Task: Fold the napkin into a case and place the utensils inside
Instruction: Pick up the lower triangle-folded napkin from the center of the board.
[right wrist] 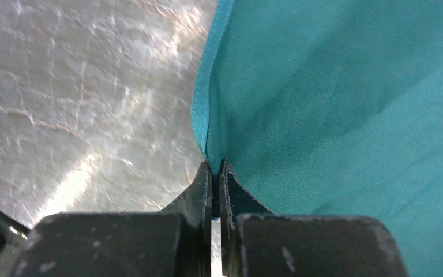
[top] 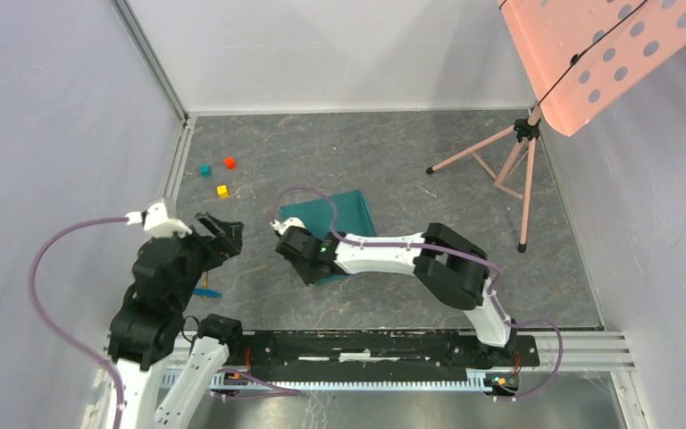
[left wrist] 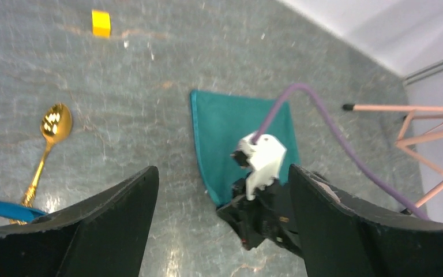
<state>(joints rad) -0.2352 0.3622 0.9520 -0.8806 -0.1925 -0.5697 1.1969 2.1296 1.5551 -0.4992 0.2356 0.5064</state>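
Note:
The teal-green napkin (top: 348, 214) lies flat on the grey table, a broad patch rather than a narrow pouch; the case is not in view. My right gripper (top: 320, 273) is shut on the napkin's near left edge, and the right wrist view shows the hem of the napkin (right wrist: 334, 98) pinched between the closed right gripper (right wrist: 216, 170). My left gripper (top: 223, 234) hangs open to the left of the napkin (left wrist: 225, 133), with nothing in the left gripper (left wrist: 222, 170). The gold spoon (left wrist: 49, 138) and the blue utensil (left wrist: 3, 208) lie on the table at its left.
Teal (top: 204, 170), red (top: 230, 163) and yellow (top: 222, 190) cubes sit at the back left. A pink tripod stand (top: 500, 165) carrying a perforated pink board (top: 589, 54) stands at the back right. Walls close in both sides.

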